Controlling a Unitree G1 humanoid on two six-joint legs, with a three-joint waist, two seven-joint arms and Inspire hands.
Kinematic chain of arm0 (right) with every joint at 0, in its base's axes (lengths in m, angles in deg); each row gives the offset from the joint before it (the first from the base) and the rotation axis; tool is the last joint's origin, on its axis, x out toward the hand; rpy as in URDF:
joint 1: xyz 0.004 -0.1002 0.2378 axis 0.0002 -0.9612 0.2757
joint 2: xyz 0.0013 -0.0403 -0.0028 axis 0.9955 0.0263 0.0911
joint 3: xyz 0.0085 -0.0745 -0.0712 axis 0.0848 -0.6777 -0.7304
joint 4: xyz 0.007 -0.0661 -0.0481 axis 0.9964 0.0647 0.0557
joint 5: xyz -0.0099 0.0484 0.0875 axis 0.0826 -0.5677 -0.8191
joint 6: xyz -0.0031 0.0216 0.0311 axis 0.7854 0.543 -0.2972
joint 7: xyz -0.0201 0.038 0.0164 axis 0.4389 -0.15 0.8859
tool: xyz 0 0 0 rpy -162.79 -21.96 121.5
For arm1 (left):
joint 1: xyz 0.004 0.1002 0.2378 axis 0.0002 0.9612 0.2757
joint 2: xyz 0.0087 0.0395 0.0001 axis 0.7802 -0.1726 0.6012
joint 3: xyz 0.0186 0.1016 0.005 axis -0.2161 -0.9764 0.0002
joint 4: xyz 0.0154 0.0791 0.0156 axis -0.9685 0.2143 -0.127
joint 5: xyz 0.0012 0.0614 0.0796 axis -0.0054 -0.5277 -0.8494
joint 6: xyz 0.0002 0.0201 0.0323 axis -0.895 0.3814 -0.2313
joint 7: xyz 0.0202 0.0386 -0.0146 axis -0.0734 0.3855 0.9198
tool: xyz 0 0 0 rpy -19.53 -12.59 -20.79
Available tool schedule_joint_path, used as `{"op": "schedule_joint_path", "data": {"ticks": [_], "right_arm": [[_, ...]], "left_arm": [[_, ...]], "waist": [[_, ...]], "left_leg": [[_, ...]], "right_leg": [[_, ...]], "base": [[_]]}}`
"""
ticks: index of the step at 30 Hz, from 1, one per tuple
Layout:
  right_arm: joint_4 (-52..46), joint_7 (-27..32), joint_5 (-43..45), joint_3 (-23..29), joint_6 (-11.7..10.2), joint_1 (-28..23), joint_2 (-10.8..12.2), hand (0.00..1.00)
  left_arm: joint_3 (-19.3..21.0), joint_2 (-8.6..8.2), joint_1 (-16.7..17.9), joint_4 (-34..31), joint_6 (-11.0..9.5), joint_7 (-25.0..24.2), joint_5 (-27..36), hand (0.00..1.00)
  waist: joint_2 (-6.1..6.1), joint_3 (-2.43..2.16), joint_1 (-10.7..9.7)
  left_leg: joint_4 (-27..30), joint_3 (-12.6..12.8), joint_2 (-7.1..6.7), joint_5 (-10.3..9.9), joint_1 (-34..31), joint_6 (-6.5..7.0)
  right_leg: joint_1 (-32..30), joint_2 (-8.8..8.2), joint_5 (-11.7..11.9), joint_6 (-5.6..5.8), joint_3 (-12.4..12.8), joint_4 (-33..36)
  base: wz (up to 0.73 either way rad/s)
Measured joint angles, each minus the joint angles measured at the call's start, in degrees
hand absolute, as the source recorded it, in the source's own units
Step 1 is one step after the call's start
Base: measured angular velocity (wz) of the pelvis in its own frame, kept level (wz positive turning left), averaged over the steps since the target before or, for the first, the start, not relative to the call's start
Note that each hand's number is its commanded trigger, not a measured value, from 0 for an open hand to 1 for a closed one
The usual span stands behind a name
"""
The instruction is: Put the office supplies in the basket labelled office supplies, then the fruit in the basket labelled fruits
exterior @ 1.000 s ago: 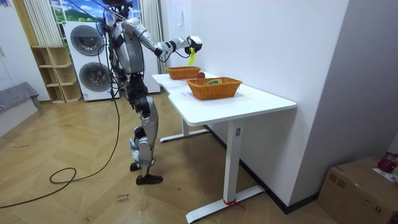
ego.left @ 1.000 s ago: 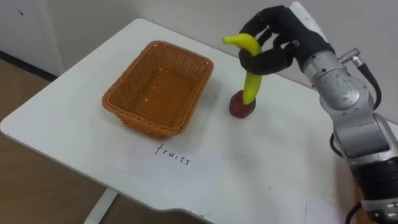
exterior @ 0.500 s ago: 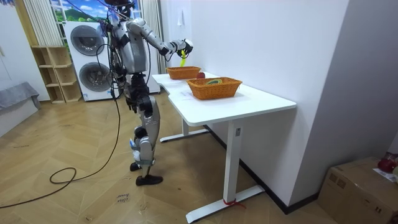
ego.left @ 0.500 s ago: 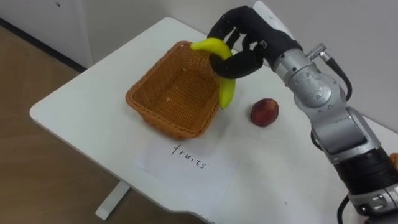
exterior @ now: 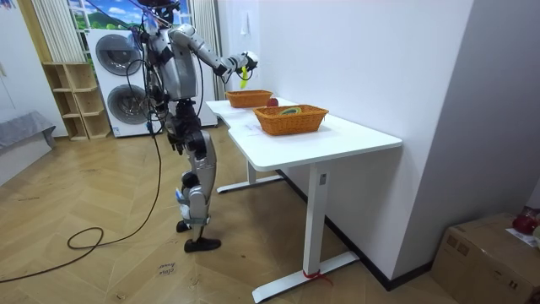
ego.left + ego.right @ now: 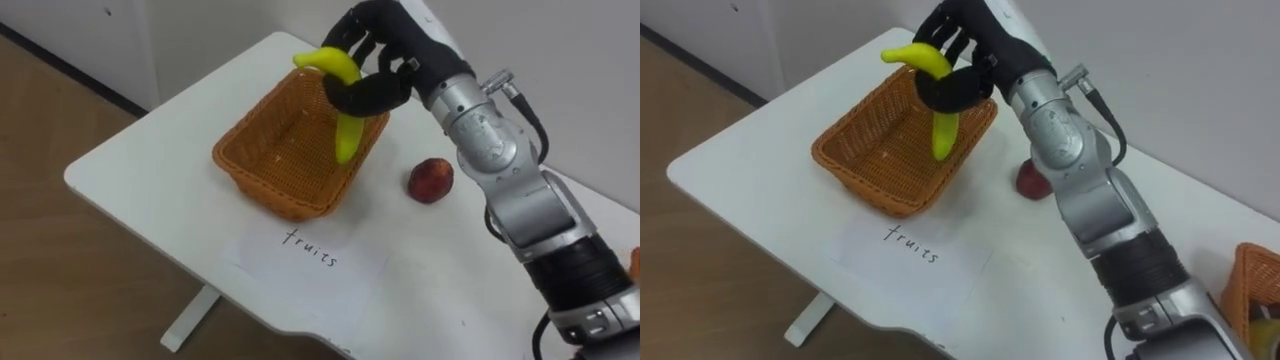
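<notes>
Item, nearest edge: a white sheet of paper (image 6: pixel 305 262) bearing one handwritten word, lying flat on the white table (image 6: pixel 130 170). Just beyond it, close to the sheet's far edge: an orange wicker basket (image 6: pixel 265 165), rectangular, set at an angle to the table edge, nothing lying on its floor. To the basket's right, on bare tabletop and apart from its rim: one red round fruit (image 6: pixel 431 180). Above the basket: a yellow banana (image 6: pixel 345 140), hanging almost upright with the stem end uppermost and curved over, the lower tip over the basket's interior near its far right wall; whether the tip touches the weave cannot be told. The right hand (image 6: pixel 395 55), black-fingered, is wrapped round the banana's upper half, fingers and thumb curled about it, the arm reaching in from the lower right. At the far right of the right eye view: the corner of a second wicker basket (image 6: pixel 1260 290). In the room view the robot stands upright on the wooden floor (image 5: pixel 101 270) at the table's far end, right arm raised over the farther basket; two stacked washing machines (image 5: pixel 118 80) stand behind it.
</notes>
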Motion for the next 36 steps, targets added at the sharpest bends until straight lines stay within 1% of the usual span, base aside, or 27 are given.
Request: {"op": "schedule_joint_path", "data": {"ticks": [2, 5, 13, 32, 33, 35, 36], "right_arm": [[2.29, 1.57, -0.04, -0.52, -0.97, 0.1, 0.73, 1.0], [5.61, 2.17, -0.05, -1.94, -1.08, 0.12, 0.73, 1.0], [6.74, 3.66, -0.48, -2.7, -1.09, 0.14, 0.76, 1.0], [8.08, 4.31, -1.31, -2.69, -1.18, 0.14, 0.78, 1.0], [8.08, 4.31, -1.31, -2.69, -1.18, 0.14, 0.78, 0.86], [8.24, 4.31, -1.35, -2.7, -1.18, 0.14, 0.83, 0.52], [8.3, 4.31, -1.35, -2.7, -1.18, 0.14, 0.84, 0.21]], "left_arm": [[-0.03, -0.01, -0.2, -0.21, 0.0, -0.33, 0.02, 0.0], [-0.02, -0.01, -0.33, -0.74, 0.0, -0.84, 0.01, 0.0], [-0.01, -0.01, -0.38, -0.76, 0.01, -1.24, 0.01, 0.0], [0.01, -0.01, -0.42, -0.77, 0.02, -1.25, -0.05, 0.0], [0.01, -0.01, -0.42, -0.77, 0.02, -1.24, -0.05, 0.0], [-0.01, -0.02, -0.4, -0.94, 0.02, -1.24, -0.04, 0.0], [-0.01, -0.03, -0.4, -1.05, 0.02, -1.24, -0.04, 0.0]], "waist": [[0.0, 0.0, 0.65], [0.01, 0.0, 1.45], [0.21, 0.15, 1.48], [0.23, 0.15, 1.59], [0.23, 0.15, 1.6], [0.23, 0.14, 1.78], [0.23, 0.14, 1.8]], "left_leg": [[0.11, 0.01, 0.05, 0.01, 0.02, 0.0], [0.22, 0.01, 0.05, 0.03, 0.0, 0.03], [0.07, -0.09, 0.04, 0.03, -0.22, 0.03], [0.12, -0.09, 0.03, 0.03, -0.06, 0.03], [0.12, -0.09, 0.03, 0.03, -0.06, 0.04], [0.15, -0.08, 0.03, 0.03, -0.04, 0.03], [0.16, -0.08, 0.03, 0.03, -0.05, 0.04]], "right_leg": [[-0.04, -0.06, 0.0, 0.0, -0.05, -0.01], [-0.05, -0.1, -0.01, 0.02, -0.07, -0.02], [-0.22, -0.14, -0.1, 0.17, -0.1, -0.06], [-0.05, -0.11, -0.15, 0.23, -0.12, -0.08], [-0.05, -0.11, -0.15, 0.23, -0.12, -0.08], [-0.04, -0.1, -0.15, 0.23, -0.11, -0.08], [-0.04, -0.11, -0.15, 0.23, -0.11, -0.08]], "base": [[0.0], [0.0], [0.0], [0.0], [0.0], [0.0], [0.0]]}}
